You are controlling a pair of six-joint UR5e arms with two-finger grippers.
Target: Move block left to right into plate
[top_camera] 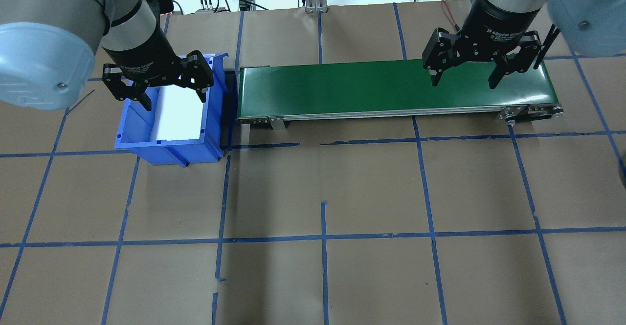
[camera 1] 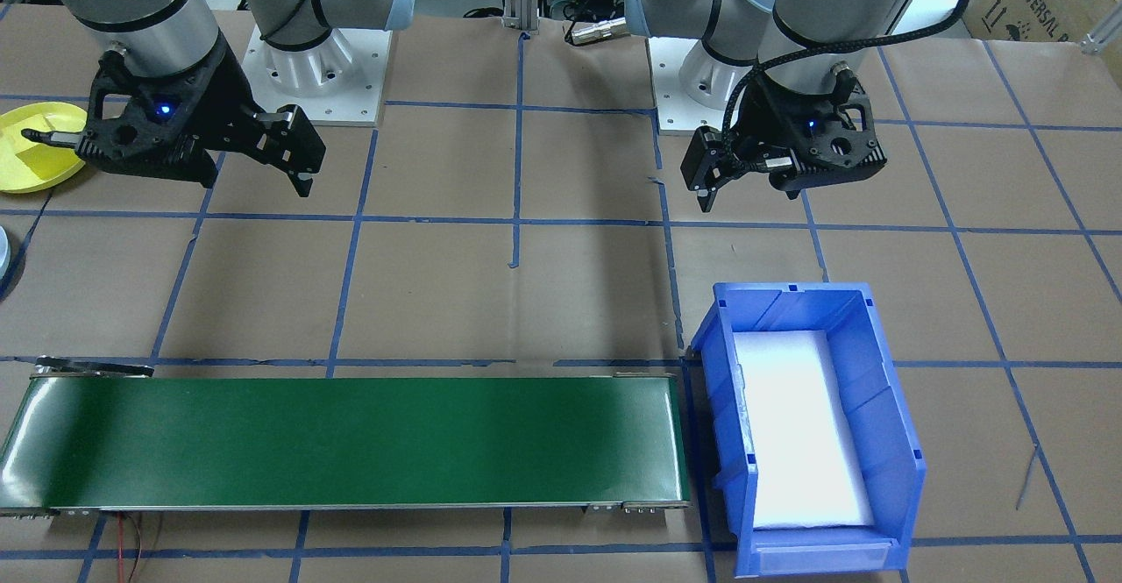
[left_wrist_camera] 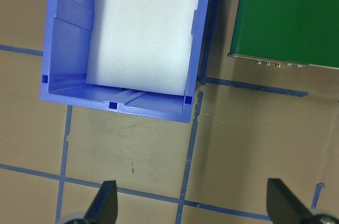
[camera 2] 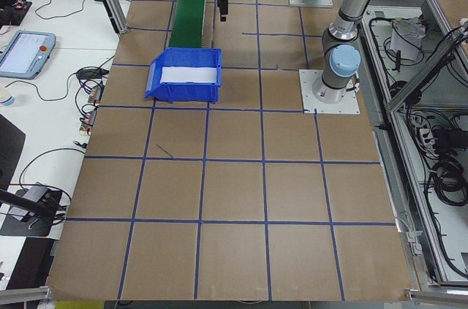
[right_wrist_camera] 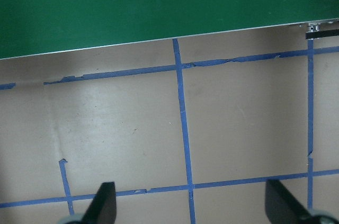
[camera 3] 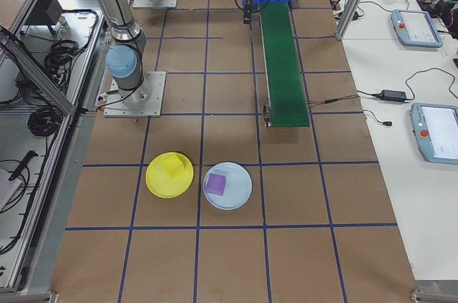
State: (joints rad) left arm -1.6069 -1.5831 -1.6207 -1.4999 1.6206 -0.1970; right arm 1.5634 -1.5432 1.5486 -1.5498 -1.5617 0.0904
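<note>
Front view: plate (camera 1: 35,146) at upper left, half hidden behind right gripper (camera 1: 294,149) | Overhead: left gripper (top_camera: 161,83) and right one both wide open, holding nothing; plate outside frame | Right-side view: yellow block (camera 3: 171,166) already on plate; I judge: keep arms clear | Wrist views: only bin (left_wrist_camera: 63,49), belt (right_wrist_camera: 159,7).

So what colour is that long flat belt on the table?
Dark green, clearest in the front-facing view.

A long green conveyor belt (camera 1: 351,443) lies on the brown, blue-taped table (camera 1: 570,302), just beside a blue plastic bin (camera 1: 811,430) lined with white foam. Both black grippers hover above the table, the right gripper (camera 1: 294,158) near the round bright-yellow plate (camera 1: 31,149), the left gripper (camera 1: 710,175) opposite.
</note>
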